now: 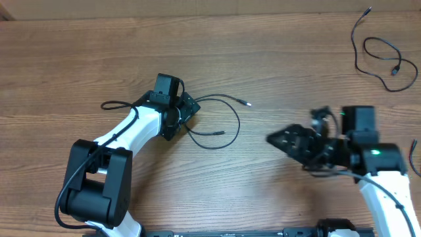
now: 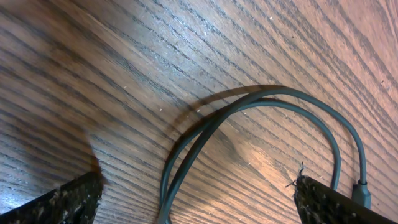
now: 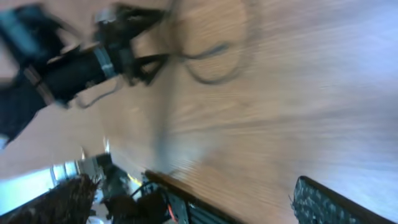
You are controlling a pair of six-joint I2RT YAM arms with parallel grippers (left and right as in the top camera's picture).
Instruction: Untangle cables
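2 arms: white-and-black robot arms reach in from the near edge over a brown wood-grain table (image 1: 66, 52).
Left gripper (image 1: 179, 116): left of centre, pointing down at the tabletop right over the cords. Its jaws stand wide apart. The wrist view shows 1 ribbed black fingertip (image 2: 68, 200) in each bottom corner, and nothing is clamped between them.
Thin black flexible cables (image 1: 209, 133): they lie on the wood under and just beside the left gripper. A bend trails off to the left of the arm. A loop spreads to the right, and a small plug (image 1: 247, 103) lies at its far right.
Left wrist view: 2 strands (image 2: 261, 99) arch side by side across the gap between the fingertips, flat on the table.
Right gripper (image 1: 289, 141): right of centre, aimed left toward the loop and well apart from it. Its jaws are spread wide and hold nothing. Its wrist view is blurred.
Separate thin black cable (image 1: 395, 70): coiled loosely at the far right corner, well apart from both grippers.
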